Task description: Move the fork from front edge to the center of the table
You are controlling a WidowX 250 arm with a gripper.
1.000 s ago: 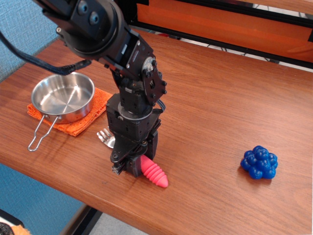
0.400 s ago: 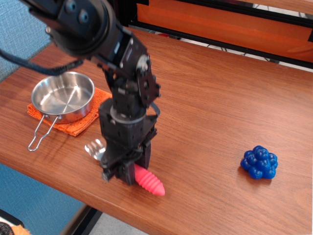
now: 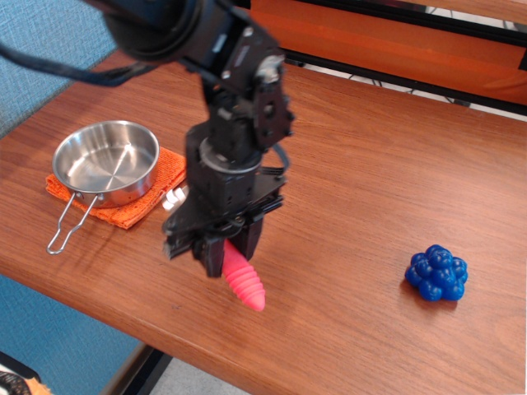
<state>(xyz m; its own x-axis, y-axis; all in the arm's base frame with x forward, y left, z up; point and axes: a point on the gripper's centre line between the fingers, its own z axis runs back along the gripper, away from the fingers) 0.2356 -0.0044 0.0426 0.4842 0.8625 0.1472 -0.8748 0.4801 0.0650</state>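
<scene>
gripper point(image 3: 221, 251) clamped on the fork point(image 3: 244, 284) — pink handle pointing down-right over the table point(image 3: 354, 173).

The setting looks like a robotics lab or test bench rather than a lived-in home. A black robot arm point(image 3: 206, 74) with exposed motor housings, screws and a trailing cable stands over a reddish-brown wood-grain tabletop point(image 3: 370, 164). The few items on it read as staged props: a small steel pan point(image 3: 105, 163) on an orange cloth point(image 3: 132, 207) at the left, and a blue toy bunch of grapes point(image 3: 436, 272) at the right. Along the far edge runs a black metal frame holding orange panels point(image 3: 387, 37). At the far left is a blue textured surface point(image 3: 49, 37).
</scene>
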